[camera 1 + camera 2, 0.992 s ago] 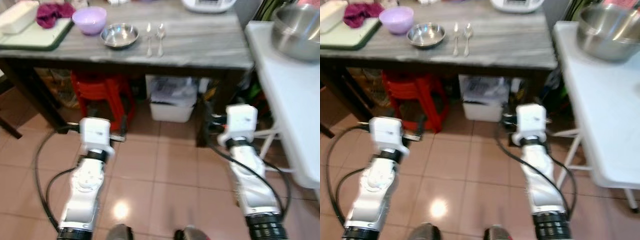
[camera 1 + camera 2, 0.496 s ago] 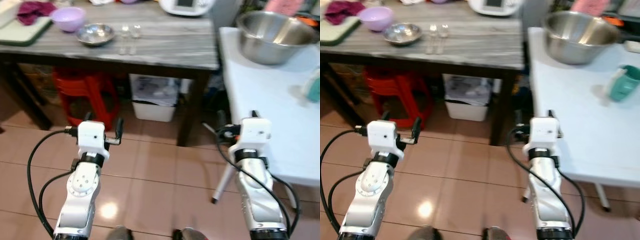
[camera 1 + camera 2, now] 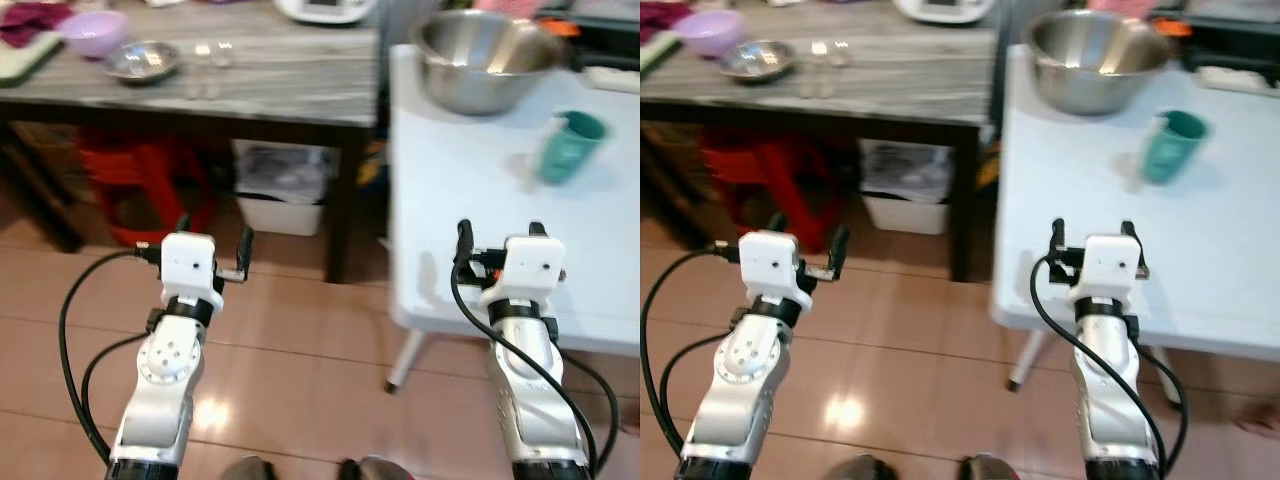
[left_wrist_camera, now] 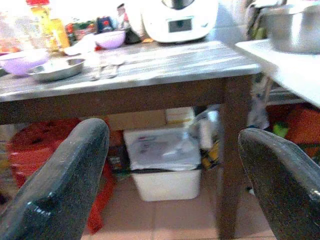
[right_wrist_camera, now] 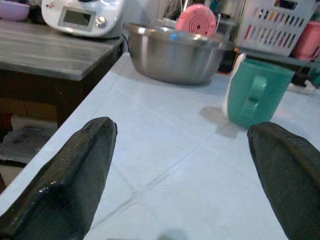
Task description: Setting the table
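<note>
A teal mug (image 3: 568, 147) and a large steel bowl (image 3: 480, 60) stand on the white table (image 3: 470, 200) at the right. On the grey wooden table (image 3: 290, 85) at the left are a purple bowl (image 3: 95, 30), a small steel bowl (image 3: 140, 60) and two spoons (image 3: 208, 65). My right gripper (image 3: 500, 228) is open and empty over the white table's front edge, facing the mug (image 5: 257, 92) from a distance. My left gripper (image 3: 214, 232) is open and empty above the floor, short of the grey table and slightly higher than its top.
A white kitchen appliance (image 4: 180, 20) sits at the back of the grey table. Under that table are red stools (image 3: 140, 180) and a white bin (image 3: 280, 190). A white basket (image 5: 280, 30) stands behind the mug. Tiled floor (image 3: 300, 380) lies below both arms.
The camera has swung right, so the grey table has slid left and the white table with the teal mug has come into view. Both grippers stay open and empty.
</note>
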### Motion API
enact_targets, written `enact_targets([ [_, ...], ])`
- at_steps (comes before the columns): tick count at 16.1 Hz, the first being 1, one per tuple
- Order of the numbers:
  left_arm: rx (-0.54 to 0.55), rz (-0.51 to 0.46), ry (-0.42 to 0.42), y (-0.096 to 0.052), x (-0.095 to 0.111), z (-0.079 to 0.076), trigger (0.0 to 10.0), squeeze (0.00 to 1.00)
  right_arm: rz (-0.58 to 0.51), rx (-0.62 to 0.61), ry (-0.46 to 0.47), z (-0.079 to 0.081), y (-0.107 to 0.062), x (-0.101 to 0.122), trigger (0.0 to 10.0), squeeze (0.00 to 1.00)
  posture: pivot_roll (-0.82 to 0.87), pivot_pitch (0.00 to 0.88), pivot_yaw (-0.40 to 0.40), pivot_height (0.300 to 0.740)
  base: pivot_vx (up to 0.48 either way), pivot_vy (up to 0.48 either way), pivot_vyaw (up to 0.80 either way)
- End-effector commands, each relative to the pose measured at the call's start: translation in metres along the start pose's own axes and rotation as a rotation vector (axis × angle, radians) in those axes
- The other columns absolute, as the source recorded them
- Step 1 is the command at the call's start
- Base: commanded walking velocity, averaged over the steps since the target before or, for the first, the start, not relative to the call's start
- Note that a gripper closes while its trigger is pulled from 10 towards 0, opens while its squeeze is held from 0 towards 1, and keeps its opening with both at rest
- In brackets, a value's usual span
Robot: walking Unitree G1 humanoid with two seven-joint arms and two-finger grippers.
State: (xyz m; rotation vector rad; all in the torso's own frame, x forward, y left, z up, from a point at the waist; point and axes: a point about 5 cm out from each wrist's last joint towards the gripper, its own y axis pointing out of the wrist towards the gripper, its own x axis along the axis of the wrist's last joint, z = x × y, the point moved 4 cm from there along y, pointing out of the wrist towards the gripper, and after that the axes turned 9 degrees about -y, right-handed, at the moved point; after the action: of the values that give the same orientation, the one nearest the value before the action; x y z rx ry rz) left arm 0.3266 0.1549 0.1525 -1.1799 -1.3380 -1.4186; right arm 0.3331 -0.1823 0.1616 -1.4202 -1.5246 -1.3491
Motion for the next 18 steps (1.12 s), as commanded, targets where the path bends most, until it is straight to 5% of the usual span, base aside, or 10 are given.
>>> enact_targets([
  [1,0.017,0.017,0.0,-0.003,-0.003,0.003,10.0,0.0,-0.023,0.042,-0.002,0.01,0.002,0.007,10.0,0.0,-0.1,0.204,-0.004,0.74,0.0,-0.364,-0.61],
  [10,0.004,0.018,-0.006,-0.002,-0.003,-0.001,10.0,0.0,-0.069,0.103,0.03,0.028,0.012,0.021,10.0,0.0,-0.09,0.214,0.0,0.74,0.0,-0.36,0.0],
  [18,-0.102,-0.004,-0.061,-0.003,0.003,-0.014,10.0,0.0,-0.088,0.148,0.038,0.039,0.013,0.024,10.0,0.0,-0.09,0.204,0.005,0.74,0.0,0.0,0.0],
])
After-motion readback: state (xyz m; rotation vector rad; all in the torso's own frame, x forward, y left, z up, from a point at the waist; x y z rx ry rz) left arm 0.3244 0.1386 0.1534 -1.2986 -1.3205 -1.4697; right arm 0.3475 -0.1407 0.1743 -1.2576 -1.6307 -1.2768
